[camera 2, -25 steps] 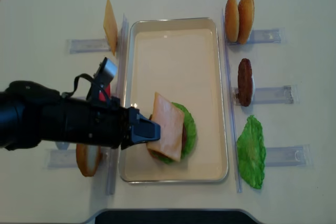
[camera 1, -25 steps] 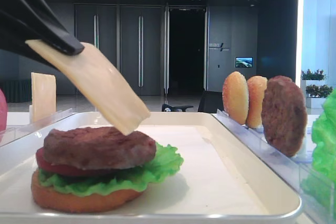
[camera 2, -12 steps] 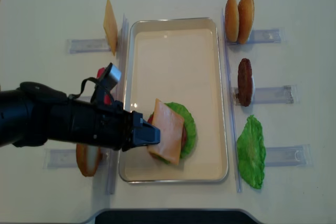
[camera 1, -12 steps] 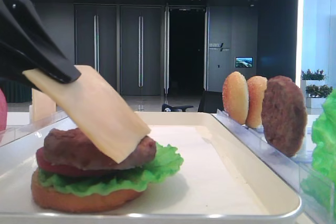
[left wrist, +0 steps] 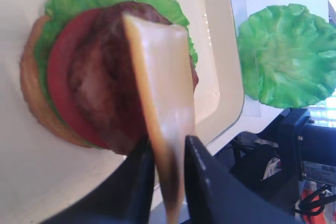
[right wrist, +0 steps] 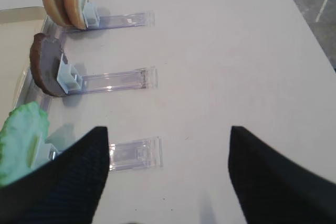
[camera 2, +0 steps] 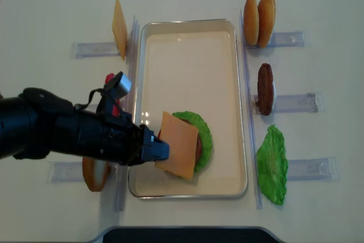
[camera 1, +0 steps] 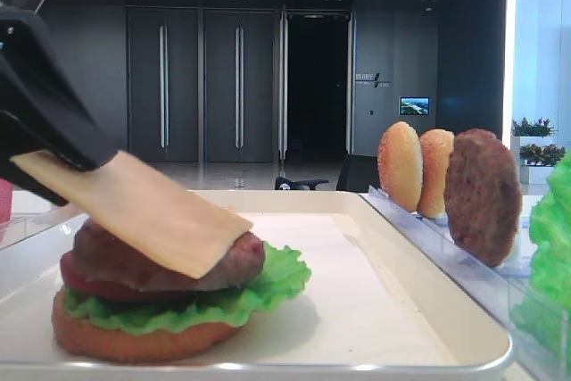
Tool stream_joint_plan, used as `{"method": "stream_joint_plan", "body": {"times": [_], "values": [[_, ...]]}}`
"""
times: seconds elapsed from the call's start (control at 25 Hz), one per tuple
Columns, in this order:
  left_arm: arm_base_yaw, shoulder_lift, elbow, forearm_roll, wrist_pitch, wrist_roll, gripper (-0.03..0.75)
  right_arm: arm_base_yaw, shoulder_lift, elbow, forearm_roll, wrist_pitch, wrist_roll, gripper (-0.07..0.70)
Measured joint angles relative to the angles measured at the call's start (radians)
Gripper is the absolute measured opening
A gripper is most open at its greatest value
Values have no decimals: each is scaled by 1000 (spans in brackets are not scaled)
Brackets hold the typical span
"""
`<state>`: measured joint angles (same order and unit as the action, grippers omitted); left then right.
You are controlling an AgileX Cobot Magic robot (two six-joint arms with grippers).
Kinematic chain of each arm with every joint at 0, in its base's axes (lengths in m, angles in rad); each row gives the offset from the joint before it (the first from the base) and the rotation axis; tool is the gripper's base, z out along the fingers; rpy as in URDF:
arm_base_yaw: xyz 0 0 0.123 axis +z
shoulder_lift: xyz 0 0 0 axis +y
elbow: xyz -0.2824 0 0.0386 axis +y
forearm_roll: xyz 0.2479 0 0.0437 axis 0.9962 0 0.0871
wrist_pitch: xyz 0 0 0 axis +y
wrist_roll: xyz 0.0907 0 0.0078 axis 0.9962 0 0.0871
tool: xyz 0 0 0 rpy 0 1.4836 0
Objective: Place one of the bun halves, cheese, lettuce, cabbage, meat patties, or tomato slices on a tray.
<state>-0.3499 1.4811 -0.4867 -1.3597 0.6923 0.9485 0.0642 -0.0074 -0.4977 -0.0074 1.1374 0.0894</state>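
Left tool point(left wrist: 167, 153) pinches the cheese point(camera 2: 178, 153) by one edge, slice tilted onto the meat patty point(camera 1: 169, 258) (stack in tray point(camera 2: 187, 44)). Right tool point(right wrist: 165, 177) spread wide, holding nothing.

Right wrist view: fingers point(right wrist: 63, 182) blurred, bases cut off at bottom edge. Front view: lettuce point(camera 1: 553, 220) cut by right edge. Overhead: cheese point(camera 2: 178, 145) hides most of the patty point(camera 2: 198, 147) beneath.
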Motion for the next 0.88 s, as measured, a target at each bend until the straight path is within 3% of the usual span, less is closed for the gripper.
{"method": "stream_joint_plan", "body": {"times": [0.24,0.32,0.48,0.6,0.72,0.88], "values": [[0,0,0,7,-54,0,431,0,0,0,0,0,0,488],[0,0,0,12,-79,0,489,0,0,0,0,0,0,488],[0,0,-5,59,-129,-37,524,0,0,0,0,0,0,488],[0,0,-30,159,-137,-126,527,0,0,0,0,0,0,488],[0,0,-82,274,-128,-218,529,0,0,0,0,0,0,488],[0,0,-186,390,-69,-312,526,0,0,0,0,0,0,488]]}}
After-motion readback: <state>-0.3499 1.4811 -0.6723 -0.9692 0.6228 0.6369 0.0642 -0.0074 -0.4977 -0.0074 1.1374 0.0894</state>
